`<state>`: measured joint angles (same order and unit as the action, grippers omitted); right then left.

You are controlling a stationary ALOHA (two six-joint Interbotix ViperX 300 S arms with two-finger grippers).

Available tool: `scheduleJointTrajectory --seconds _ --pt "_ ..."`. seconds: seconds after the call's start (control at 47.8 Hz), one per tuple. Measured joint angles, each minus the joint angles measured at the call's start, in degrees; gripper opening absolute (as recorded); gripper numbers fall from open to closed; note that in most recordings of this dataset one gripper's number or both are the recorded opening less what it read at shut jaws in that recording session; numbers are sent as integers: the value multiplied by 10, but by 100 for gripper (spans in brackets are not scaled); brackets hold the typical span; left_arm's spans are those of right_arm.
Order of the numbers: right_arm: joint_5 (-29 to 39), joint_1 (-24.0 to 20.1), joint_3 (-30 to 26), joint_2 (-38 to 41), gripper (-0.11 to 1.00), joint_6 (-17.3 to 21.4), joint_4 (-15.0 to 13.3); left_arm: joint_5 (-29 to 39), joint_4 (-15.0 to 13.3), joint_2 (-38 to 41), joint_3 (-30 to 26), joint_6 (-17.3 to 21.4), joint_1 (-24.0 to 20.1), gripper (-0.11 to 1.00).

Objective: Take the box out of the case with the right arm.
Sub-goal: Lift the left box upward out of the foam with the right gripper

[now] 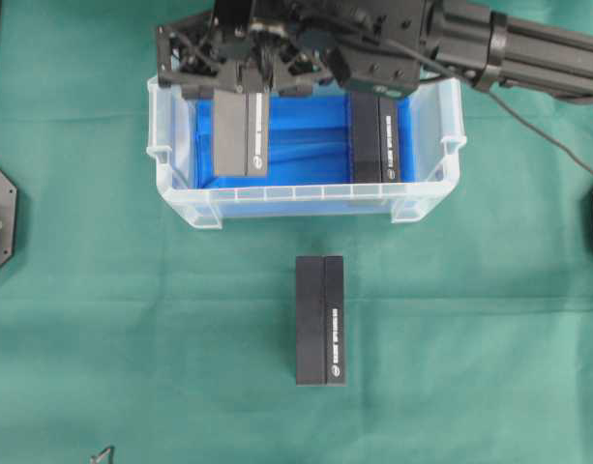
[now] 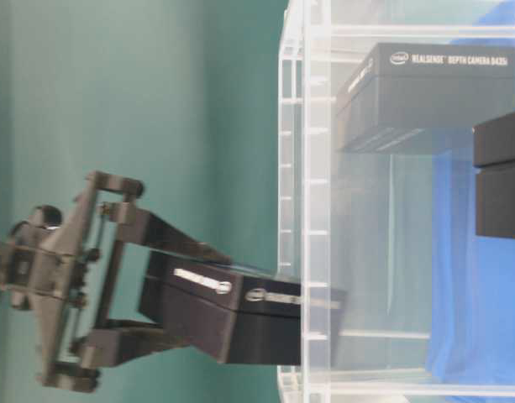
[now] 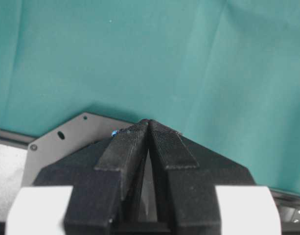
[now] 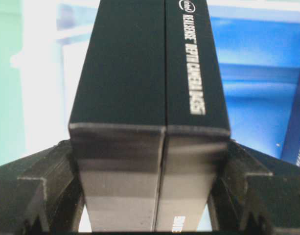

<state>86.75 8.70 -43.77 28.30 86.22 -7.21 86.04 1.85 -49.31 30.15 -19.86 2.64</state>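
The box [image 1: 240, 133], long axis pointing away from the right gripper [image 1: 240, 72] grasping its end, hangs inside the case [image 1: 306, 203]; we lift upward.

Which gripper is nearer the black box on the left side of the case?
Right. The right gripper is clamped on that box above the case; the left gripper, shut, is over bare cloth.

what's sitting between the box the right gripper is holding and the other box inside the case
Only the bare blue sheet on the bottom of the case. The overhead view shows it between the held box and the other box.
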Motion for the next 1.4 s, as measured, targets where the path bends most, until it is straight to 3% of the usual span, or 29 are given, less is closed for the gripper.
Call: scheduleJointTrajectory --seconds 0.314,0.69,1.402 --pt "44 -8 -55 0 68 0 -10 1 -1 -1 -1 0 0 3" --pt "58 -16 -83 0 68 0 -18 0 0 -1 -1 0 0 3" --pt "65 -18 -85 0 68 0 -22 0 0 -1 -1 0 0 3"
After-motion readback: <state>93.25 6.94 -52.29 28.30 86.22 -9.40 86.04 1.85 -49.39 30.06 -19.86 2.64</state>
